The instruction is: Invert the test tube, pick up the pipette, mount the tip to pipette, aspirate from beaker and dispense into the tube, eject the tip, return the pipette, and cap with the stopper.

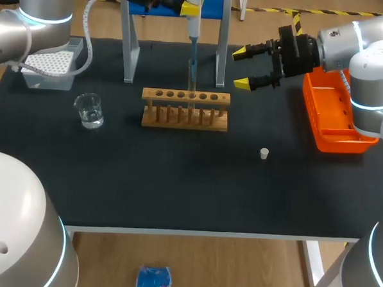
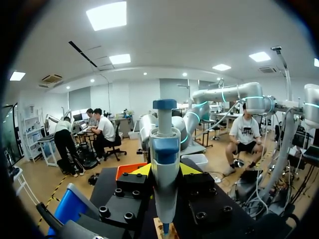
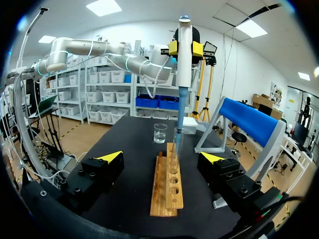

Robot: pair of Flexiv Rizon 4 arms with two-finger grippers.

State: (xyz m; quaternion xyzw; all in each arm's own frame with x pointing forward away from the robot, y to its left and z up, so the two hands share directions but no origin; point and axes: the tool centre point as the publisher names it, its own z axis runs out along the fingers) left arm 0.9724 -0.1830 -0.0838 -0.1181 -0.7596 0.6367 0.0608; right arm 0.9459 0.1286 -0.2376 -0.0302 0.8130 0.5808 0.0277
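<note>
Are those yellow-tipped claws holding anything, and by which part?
The left gripper clamps the pipette by its upper body, with the tip pointing down. The right gripper is open, holding nothing.

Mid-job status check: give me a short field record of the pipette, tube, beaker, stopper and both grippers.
pipette: blue and white pipette, upright in the left gripper, tip down in the tube
tube: clear glass test tube, upright in the wooden rack, uncapped
beaker: small glass beaker holding clear liquid, on the left arm's side of the rack
stopper: small white stopper, loose on the black table
right gripper: open, empty, beside the rack
</note>
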